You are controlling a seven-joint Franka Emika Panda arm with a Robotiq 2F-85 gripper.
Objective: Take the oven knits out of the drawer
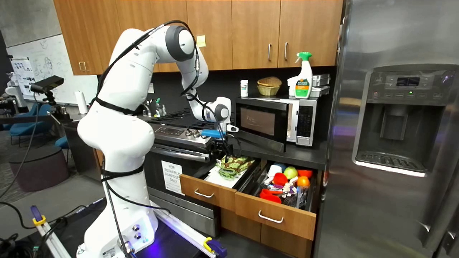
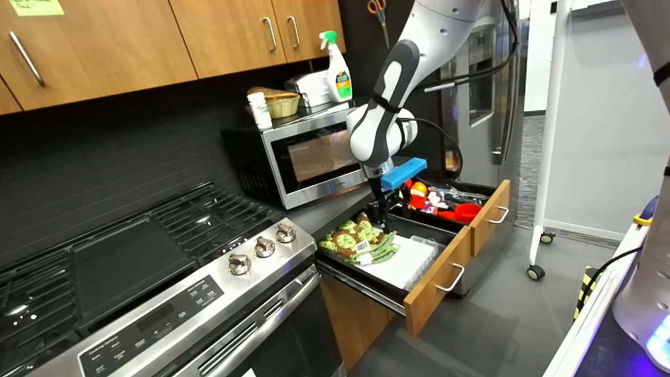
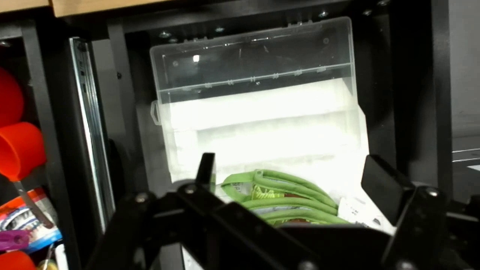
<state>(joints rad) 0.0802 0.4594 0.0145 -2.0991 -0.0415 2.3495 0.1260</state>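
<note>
Two jaws of the gripper (image 3: 290, 174) stand spread wide across the lower half of the wrist view, mitts (image 3: 292, 203) showing between them; contact unconfirmed. These lie inside the pulled-out drawer (image 2: 429, 298), lower right of centre in an exterior view, overlapping a white case (image 2: 405, 262).
</note>
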